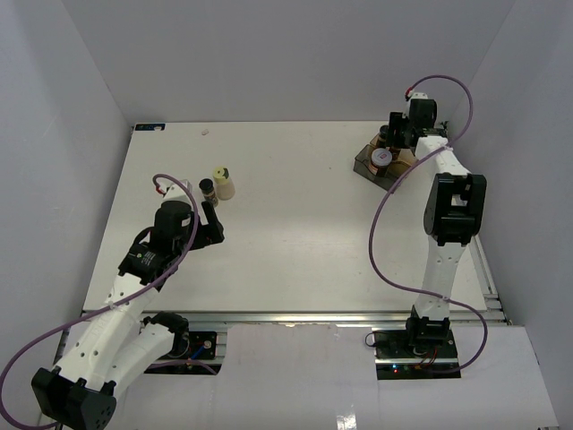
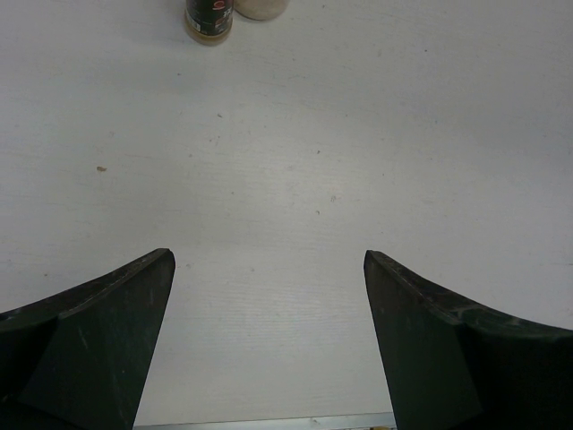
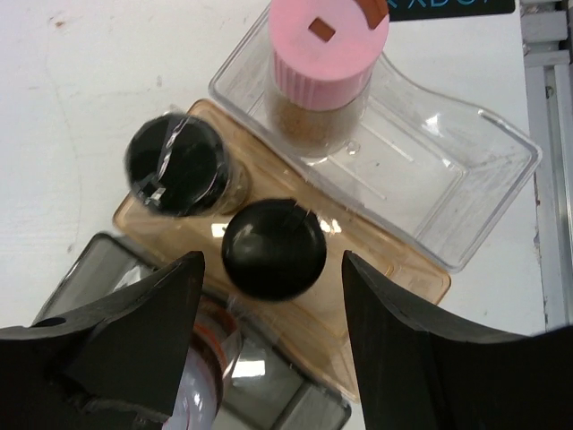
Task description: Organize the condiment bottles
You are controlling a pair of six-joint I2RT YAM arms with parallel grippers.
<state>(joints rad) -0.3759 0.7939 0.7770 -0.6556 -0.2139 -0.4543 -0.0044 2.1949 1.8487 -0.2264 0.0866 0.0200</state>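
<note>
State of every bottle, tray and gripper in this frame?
left gripper: open, empty.
right gripper: open, over the trays.
pink-capped bottle: upright, capped, in clear tray.
black-capped bottles: upright, in amber tray.
dark bottle: upright on table, untrayed.
cream bottle: upright beside it.
fourth bottle: in grey tray, partly hidden.
</note>
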